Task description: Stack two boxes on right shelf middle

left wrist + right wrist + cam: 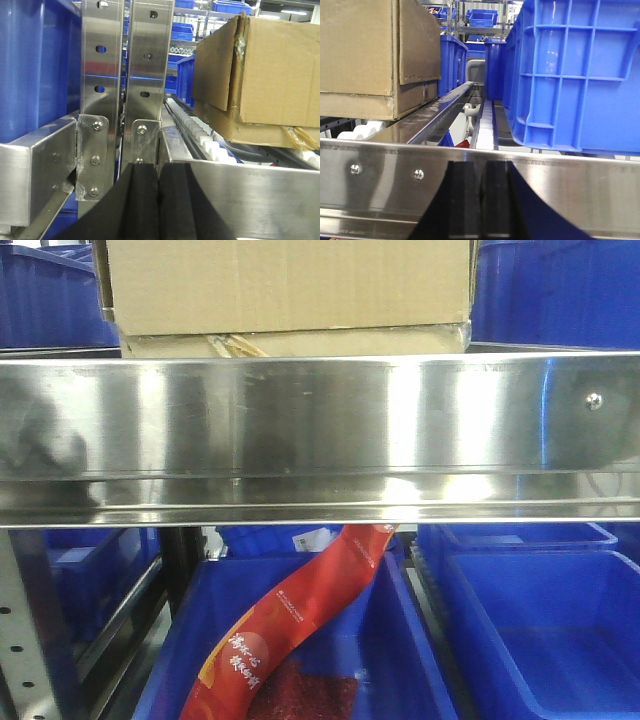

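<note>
Two brown cardboard boxes sit stacked on the right shelf middle, a shiny steel board with a broad front lip (320,425). The tall box (290,285) rests on the flatter box (300,343), whose yellowish tape is peeling at the front. The left wrist view shows the tall box (270,65) over the flat one (250,132) at the right. In the right wrist view they are at the left, tall (365,45) above flat (360,106). My left gripper (159,200) is shut and empty before the lip, left of the stack. My right gripper (482,200) is shut and empty, right of it.
Blue plastic bins flank the stack on the shelf (50,295) (560,290); one looms close on the right (580,75). Steel uprights (125,75) stand ahead of the left gripper. Below the shelf are more blue bins (540,630), one holding a red packet (290,640).
</note>
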Motion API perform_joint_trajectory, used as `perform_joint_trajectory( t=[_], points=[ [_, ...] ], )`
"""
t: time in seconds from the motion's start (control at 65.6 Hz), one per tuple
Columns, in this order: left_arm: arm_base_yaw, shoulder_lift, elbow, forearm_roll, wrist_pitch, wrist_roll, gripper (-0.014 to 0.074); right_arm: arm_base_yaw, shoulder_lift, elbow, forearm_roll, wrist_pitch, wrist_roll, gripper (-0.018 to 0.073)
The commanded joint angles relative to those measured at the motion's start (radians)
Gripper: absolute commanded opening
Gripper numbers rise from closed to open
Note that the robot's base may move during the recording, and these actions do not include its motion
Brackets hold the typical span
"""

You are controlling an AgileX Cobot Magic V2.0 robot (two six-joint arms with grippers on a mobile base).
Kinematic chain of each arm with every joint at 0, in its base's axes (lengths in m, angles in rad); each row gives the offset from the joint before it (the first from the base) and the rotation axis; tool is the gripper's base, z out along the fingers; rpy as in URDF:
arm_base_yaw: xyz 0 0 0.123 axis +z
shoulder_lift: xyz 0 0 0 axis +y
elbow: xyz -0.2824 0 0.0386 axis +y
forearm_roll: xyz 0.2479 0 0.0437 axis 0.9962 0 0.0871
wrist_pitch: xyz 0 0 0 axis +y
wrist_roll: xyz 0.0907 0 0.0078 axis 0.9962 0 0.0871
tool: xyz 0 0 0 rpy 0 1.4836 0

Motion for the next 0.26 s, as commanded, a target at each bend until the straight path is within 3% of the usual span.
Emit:
perform_joint_trajectory(
  t=[0.0, 0.244],
  points=[
    [0.004, -0.006, -0.002, -0.004, -0.021, 0.001, -0.0111, -0.006, -0.004, 0.002, -0.002, -0.019, -0.003, -0.0169],
    [0.004, -0.006, -0.002, -0.004, -0.021, 0.001, -0.0111, -0.006, -0.004, 0.002, -0.002, -0.019, -0.003, -0.0169]
  ],
)
